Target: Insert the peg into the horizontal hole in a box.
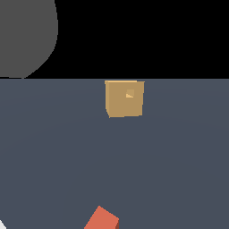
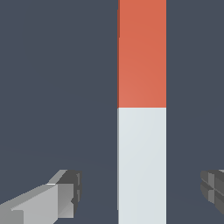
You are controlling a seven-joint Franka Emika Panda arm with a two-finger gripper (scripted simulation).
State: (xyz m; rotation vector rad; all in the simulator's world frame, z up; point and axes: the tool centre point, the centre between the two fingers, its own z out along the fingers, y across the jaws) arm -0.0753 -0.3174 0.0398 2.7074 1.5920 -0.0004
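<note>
Fingers spread wide around the peg, gripper centred over the white half, nothing clamped yet, clear gaps on both sides. Long axis of the peg running straight across the line between the two fingertips, so probably fine for a squeeze without any wrist twist. Exterior view: only the red-orange end showing at the bottom edge, well apart from the box, horizontal hole on the near face. Still lying on the floor.

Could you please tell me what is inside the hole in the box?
The hole in the box shows only its lighter tan inner wall; nothing sits inside. Its depth is hidden.
</note>
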